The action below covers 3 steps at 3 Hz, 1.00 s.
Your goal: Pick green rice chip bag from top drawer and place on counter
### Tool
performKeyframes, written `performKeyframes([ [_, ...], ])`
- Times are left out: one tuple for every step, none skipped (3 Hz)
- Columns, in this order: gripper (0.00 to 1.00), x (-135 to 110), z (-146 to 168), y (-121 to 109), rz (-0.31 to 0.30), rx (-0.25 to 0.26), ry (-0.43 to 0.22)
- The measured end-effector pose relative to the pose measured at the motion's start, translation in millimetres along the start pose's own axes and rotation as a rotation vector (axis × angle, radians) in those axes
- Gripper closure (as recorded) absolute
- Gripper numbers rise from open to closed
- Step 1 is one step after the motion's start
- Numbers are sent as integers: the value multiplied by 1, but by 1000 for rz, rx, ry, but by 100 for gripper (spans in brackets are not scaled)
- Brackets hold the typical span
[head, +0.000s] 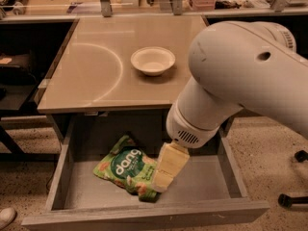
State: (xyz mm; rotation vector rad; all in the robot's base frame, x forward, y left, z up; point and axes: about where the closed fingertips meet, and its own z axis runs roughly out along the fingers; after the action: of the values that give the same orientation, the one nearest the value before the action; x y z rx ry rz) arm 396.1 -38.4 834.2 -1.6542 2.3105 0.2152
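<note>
The green rice chip bag (124,170) lies flat in the open top drawer (72,203), left of its middle, its round "dang" logo facing up. My gripper (162,178) hangs from the big white arm and reaches down into the drawer at the bag's right edge, overlapping it. The counter (96,76) is the beige-grey tabletop above the drawer. The arm covers the counter's right part.
A white bowl (153,60) stands on the counter behind the drawer, near the middle. The drawer's grey walls (230,165) close it in on both sides. Dark desks and clutter stand beyond the counter. A chair's wheel (285,200) sits on the floor at right.
</note>
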Motion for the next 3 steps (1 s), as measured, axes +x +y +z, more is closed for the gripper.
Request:
performKeyframes([
  [0, -5, 12, 5, 14, -25, -26],
  [0, -25, 47, 6, 38, -24, -54],
  [0, -43, 79, -6, 97, 0, -99],
])
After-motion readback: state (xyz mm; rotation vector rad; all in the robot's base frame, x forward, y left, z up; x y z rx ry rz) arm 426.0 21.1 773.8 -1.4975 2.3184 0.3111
